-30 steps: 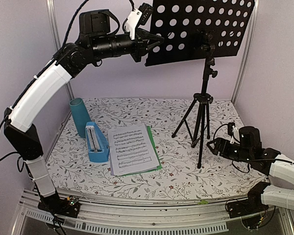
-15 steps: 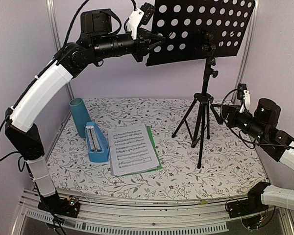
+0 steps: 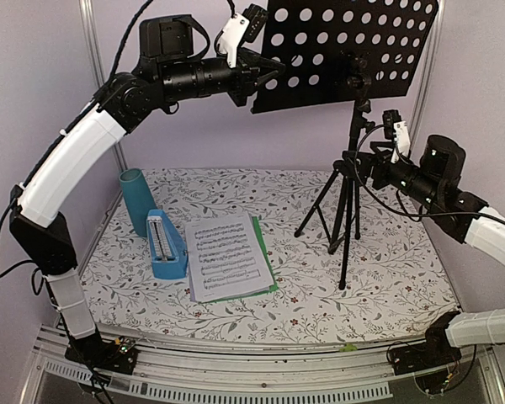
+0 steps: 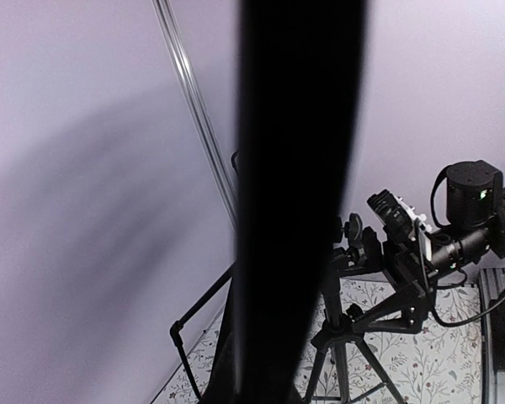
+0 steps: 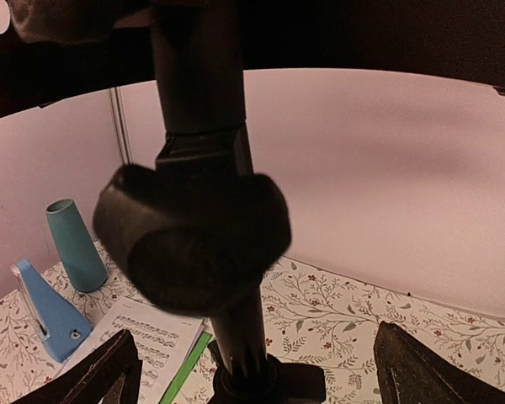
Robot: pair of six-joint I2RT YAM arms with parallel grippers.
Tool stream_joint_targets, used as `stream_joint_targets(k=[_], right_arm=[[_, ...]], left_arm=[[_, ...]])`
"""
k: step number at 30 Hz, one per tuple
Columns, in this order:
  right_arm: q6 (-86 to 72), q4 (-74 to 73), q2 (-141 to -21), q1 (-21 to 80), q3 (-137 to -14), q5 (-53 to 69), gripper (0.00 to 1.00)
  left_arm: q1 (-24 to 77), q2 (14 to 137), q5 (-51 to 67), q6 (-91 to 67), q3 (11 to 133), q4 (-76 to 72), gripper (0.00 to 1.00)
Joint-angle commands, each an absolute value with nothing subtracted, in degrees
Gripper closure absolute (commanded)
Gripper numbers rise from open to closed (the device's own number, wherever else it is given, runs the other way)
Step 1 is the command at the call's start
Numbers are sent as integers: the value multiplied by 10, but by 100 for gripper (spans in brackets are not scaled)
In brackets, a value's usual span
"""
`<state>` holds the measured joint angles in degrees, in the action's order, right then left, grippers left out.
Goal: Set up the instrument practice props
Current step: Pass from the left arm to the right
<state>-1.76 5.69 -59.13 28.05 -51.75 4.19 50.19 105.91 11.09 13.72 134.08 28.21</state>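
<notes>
The black tripod music stand [image 3: 350,181] stands at the back right, its perforated desk [image 3: 345,46] up high. My left gripper [image 3: 267,72] is shut on the desk's left edge, which fills the left wrist view as a dark band [image 4: 295,210]. My right gripper [image 3: 360,166] is open at the stand's pole, just above the tripod hub. In the right wrist view the pole and its clamp knob [image 5: 194,240] sit between the spread fingers [image 5: 109,374]. White and green sheet-music pages [image 3: 227,257] lie flat at mid-table, and the blue metronome [image 3: 164,246] stands to their left.
A teal cylinder cup [image 3: 137,202] stands upright behind the metronome, near the left wall. The tripod's legs [image 3: 343,244] spread over the floral tablecloth [image 3: 387,286]. Walls and frame posts [image 3: 97,84] close in the back and sides.
My right arm rose from low at the table's right side up to the stand's pole, and its jaws opened wider. The left arm and desk stayed put.
</notes>
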Motion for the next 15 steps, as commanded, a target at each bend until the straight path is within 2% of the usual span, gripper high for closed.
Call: stream_joint_targets(k=[1, 5, 15], right_arm=[[41, 98, -634, 279, -561, 50, 3], [60, 116, -663, 278, -572, 47, 7], [70, 144, -676, 276, -576, 57, 30]], left_arm=[[509, 1063, 110, 194, 1365, 254, 100], [509, 1067, 109, 191, 1368, 250, 100], [510, 1074, 106, 186, 1374, 245, 100]])
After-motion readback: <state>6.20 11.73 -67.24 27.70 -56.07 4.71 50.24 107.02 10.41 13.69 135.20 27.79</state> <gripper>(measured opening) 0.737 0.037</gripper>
